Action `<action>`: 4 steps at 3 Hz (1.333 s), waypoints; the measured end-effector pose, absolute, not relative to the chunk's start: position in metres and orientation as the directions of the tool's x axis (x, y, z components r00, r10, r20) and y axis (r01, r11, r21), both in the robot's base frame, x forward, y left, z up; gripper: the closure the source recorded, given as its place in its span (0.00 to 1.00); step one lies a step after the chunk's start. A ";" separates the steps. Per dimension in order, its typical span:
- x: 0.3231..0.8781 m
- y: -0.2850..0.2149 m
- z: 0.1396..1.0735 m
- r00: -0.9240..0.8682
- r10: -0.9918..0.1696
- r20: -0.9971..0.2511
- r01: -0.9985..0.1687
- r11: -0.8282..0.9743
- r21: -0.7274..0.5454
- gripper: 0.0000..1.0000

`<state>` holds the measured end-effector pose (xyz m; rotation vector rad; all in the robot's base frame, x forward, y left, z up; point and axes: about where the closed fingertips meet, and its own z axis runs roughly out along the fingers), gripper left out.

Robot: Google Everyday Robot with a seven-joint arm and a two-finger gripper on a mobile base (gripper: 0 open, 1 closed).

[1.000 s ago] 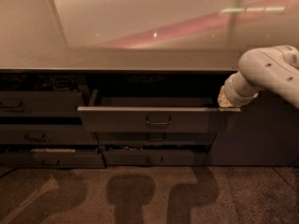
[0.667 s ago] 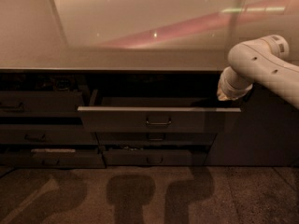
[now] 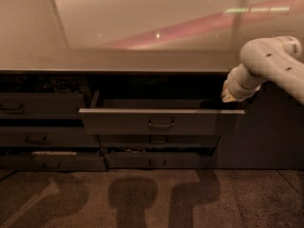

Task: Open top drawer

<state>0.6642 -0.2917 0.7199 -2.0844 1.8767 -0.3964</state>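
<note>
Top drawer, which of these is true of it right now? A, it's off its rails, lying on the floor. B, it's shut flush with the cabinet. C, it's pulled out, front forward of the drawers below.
C: the top drawer stands forward of the lower drawer fronts, its inside showing behind its front, and the end effector sits above its right end.

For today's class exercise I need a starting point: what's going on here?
A white robot arm reaches in from the right, its pincer just above the right end of the top drawer. That drawer stands pulled out beneath the countertop, well proud of the neighbouring drawers. Whether the pincer touches it cannot be told.
</note>
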 end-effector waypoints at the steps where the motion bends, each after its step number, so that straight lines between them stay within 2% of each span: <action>1: 0.674 -0.292 0.719 0.160 -0.976 -0.147 -0.923 -0.095 -0.374 1.00; 3: 0.675 -0.293 0.710 0.136 -0.984 -0.113 -0.930 -0.087 -0.356 1.00; 4: 0.671 -0.317 0.675 0.064 -0.996 -0.065 -0.964 -0.045 -0.261 1.00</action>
